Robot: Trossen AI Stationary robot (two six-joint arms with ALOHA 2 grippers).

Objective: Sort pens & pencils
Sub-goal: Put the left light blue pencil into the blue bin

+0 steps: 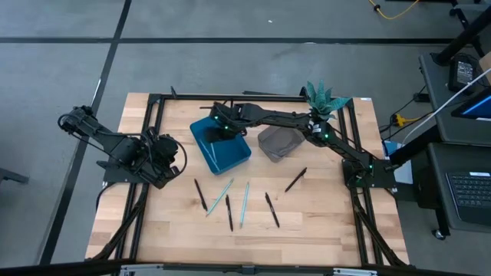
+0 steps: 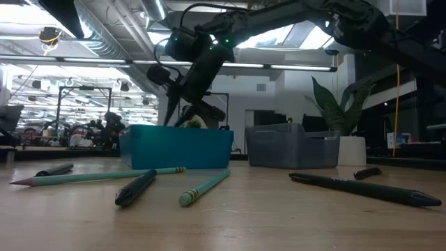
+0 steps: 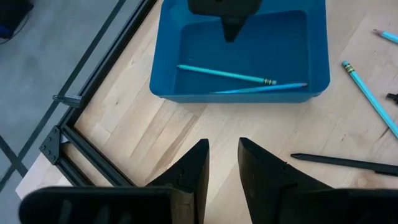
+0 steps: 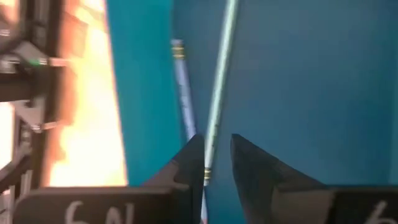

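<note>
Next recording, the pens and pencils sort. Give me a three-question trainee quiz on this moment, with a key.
1. How many light blue pencils lie inside the blue plastic bin?
2. True or false: the right gripper hangs over the grey bin.
3. How many black pens lie on the wooden table? A) two B) four C) six

Key
1. Two.
2. False: it is above the blue plastic bin; the grey plastic bin stands beside that.
3. B.
</note>
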